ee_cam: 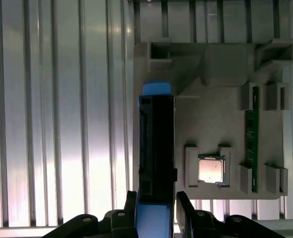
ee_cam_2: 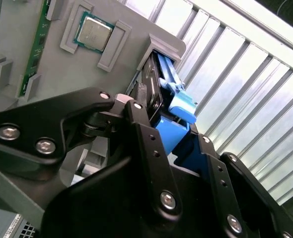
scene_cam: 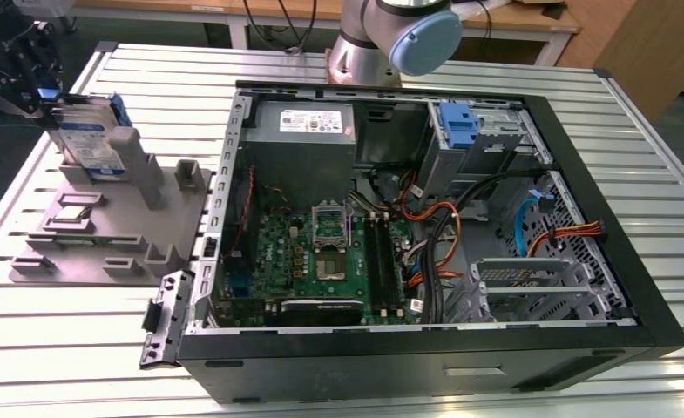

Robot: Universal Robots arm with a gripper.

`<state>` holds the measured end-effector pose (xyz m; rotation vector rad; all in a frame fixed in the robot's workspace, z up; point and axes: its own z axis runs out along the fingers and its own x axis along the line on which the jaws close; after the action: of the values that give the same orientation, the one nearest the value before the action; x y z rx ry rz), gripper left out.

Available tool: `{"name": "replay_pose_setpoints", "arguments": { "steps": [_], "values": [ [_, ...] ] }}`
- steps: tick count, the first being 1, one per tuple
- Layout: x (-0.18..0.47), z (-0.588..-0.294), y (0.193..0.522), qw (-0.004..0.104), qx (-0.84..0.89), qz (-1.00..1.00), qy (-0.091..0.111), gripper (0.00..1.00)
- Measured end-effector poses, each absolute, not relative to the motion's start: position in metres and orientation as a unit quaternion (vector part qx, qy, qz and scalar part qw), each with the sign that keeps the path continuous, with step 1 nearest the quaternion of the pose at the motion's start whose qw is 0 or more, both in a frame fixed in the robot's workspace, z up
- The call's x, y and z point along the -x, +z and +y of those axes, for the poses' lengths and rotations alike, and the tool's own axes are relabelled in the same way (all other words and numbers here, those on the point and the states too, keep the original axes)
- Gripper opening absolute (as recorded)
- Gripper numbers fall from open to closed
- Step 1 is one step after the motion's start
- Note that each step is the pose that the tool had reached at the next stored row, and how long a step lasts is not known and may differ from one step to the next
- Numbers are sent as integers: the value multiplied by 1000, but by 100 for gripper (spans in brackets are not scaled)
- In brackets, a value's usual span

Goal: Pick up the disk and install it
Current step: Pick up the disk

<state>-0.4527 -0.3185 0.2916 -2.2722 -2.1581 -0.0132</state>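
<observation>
The disk (scene_cam: pixel 90 138) stands on edge at the back of the grey fixture (scene_cam: pixel 144 235), at the exterior view's left; its white-and-blue label faces the camera inside a blue carrier. My gripper (scene_cam: pixel 37 90) is at its upper end. In the first wrist view the disk (ee_cam: pixel 156 148) appears edge-on, black with blue ends, and the gripper (ee_cam: pixel 156 208) has a finger pressed on each side of the blue carrier. In the second wrist view the gripper (ee_cam_2: pixel 174 130) clamps the blue carrier of the disk (ee_cam_2: pixel 179 104). I cannot tell whether the disk still rests in the fixture's slot.
The open computer case (scene_cam: pixel 620 287) fills the middle of the slatted table, with the motherboard (scene_cam: pixel 318 252), grey power supply (scene_cam: pixel 307 126), cables, and a blue bracket (scene_cam: pixel 459 126) in the drive bay. The fixture also holds a processor chip (ee_cam: pixel 210 169) and a memory stick (ee_cam: pixel 251 144). The arm's base (scene_cam: pixel 390 39) stands behind the case.
</observation>
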Motion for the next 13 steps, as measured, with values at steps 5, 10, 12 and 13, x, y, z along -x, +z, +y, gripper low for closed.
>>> {"name": "replay_pose_setpoints", "arguments": {
  "steps": [5, 10, 12, 13],
  "values": [
    [453, -318, 290, 4, 725, -689, -4, 44],
    [453, -318, 290, 4, 725, -689, -4, 36],
    [453, -318, 290, 4, 725, -689, -4, 36],
    [453, -318, 290, 4, 725, -689, -4, 36]
  ]
}}
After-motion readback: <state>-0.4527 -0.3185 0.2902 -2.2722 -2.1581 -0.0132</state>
